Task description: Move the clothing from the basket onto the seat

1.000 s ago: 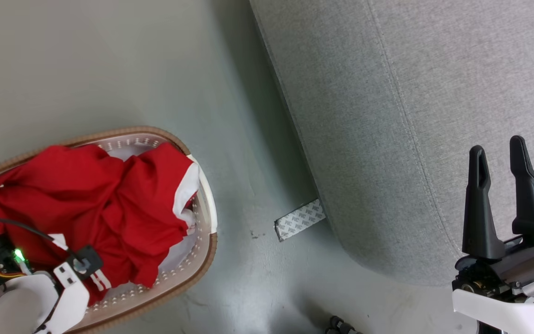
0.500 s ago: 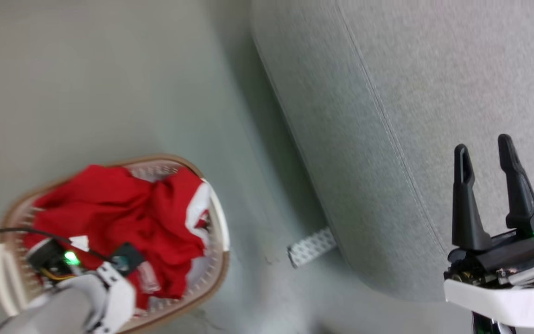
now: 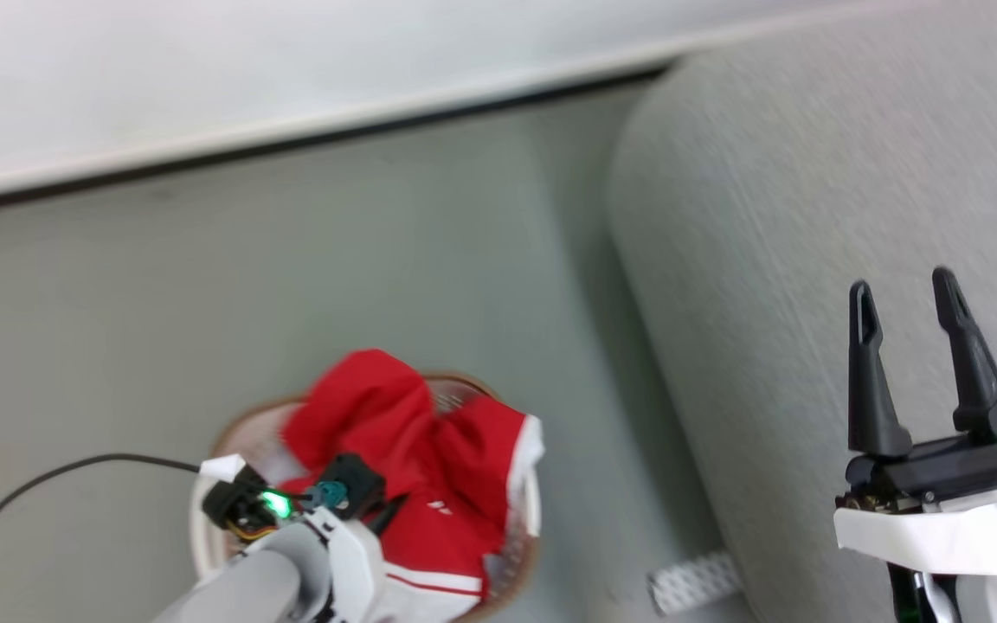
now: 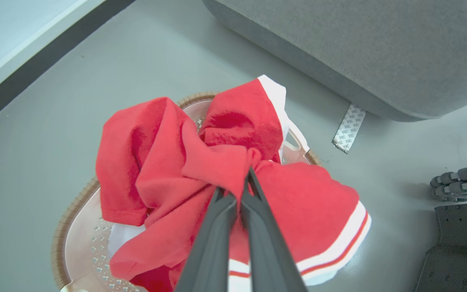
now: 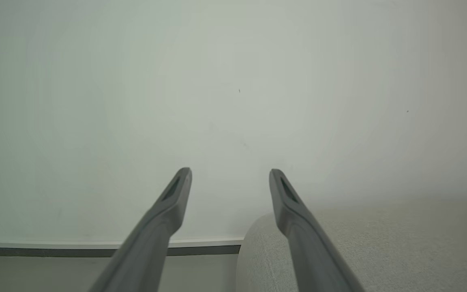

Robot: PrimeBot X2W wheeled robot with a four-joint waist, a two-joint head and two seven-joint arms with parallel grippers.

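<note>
Left end effector (image 4: pixel 235 183) tight on clothing (image 4: pixel 156 138)

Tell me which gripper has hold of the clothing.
The left gripper: its fingers are pinched shut on a fold of the red clothing over the basket. The right gripper stands open, holding nothing.

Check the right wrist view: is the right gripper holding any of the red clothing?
No, the right gripper stands wide open with nothing between its jaws, and the pale wall shows through the gap.
</note>
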